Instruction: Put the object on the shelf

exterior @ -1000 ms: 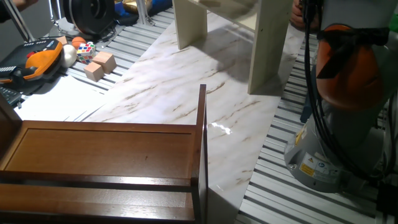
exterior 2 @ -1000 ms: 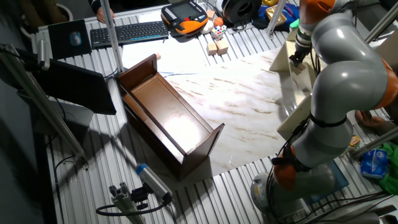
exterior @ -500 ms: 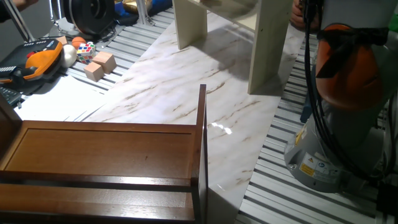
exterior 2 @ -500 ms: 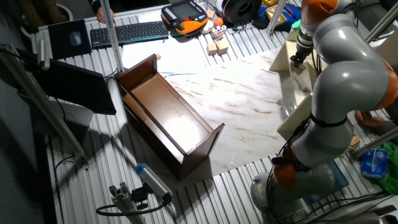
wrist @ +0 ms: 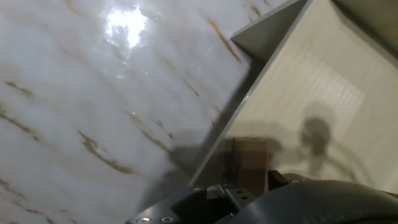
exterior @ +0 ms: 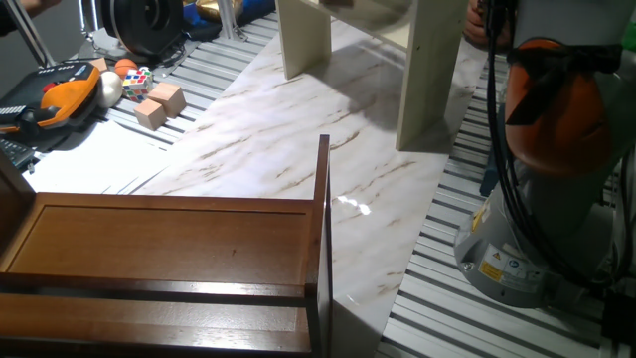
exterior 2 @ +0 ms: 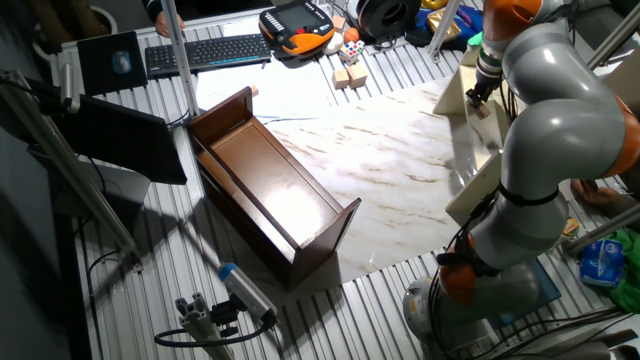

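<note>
The shelf (exterior 2: 466,98) is the pale cream unit at the far right of the marble top; its uprights (exterior: 430,75) show at the top of one fixed view. In the hand view a cream shelf board (wrist: 311,93) fills the right side. The object (wrist: 250,157), a small flat tan slab, sits blurred between the finger parts of my gripper (wrist: 249,182), low over that board. In the other fixed view my gripper (exterior 2: 481,98) hangs at the shelf with a tan bit under it. The jaws are part open, opening to let go of the slab.
A dark reddish-brown wooden unit (exterior 2: 270,190) lies on the near left of the marble top (exterior: 288,149). Two light wooden cubes (exterior: 159,103) and a puzzle cube (exterior: 137,80) lie off the marble by an orange pendant (exterior: 60,89). My arm's base (exterior: 537,229) stands at the right.
My gripper has stayed in place at the shelf. Nothing on the table has moved.
</note>
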Tool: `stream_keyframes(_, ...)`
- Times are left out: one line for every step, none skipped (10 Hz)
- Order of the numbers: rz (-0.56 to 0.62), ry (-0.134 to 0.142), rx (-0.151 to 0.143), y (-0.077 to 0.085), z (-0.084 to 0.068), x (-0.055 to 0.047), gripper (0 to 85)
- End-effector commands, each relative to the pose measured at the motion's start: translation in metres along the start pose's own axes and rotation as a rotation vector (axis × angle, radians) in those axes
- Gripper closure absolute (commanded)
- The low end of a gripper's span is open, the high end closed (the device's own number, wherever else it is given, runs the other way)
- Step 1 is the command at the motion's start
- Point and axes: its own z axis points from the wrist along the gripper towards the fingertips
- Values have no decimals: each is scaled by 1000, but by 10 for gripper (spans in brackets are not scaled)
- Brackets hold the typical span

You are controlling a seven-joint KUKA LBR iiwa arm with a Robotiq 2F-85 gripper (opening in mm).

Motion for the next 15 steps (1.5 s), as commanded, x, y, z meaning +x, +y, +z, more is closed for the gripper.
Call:
stream_keyframes(8, 11, -6, 3, -3, -3, 510)
stream_keyframes(30, 36, -21, 12, -14, -9, 510)
stream_keyframes(72, 61, -52, 29, -29, -21, 510)
stream_keyframes(104, 78, -66, 46, -37, -28, 680)
stream_keyframes(135, 88, -78, 62, -44, -33, 850)
stream_keyframes(172, 102, -130, 74, -47, -36, 850)
stream_keyframes(224, 101, -174, 86, -48, -37, 850)
stream_keyframes(274, 99, -191, 97, -47, -37, 850)
stream_keyframes(324, 106, -209, 107, -47, -37, 850)
stream_keyframes(352, 117, -207, 116, -48, -39, 850)
stream_keyframes(393, 119, -219, 127, -47, -39, 850)
stream_keyframes(421, 119, -216, 135, -44, -39, 850)
stream_keyframes(443, 116, -213, 142, -40, -38, 850)
stream_keyframes(462, 113, -214, 146, -38, -37, 850)
stream_keyframes(476, 115, -224, 152, -36, -36, 850)
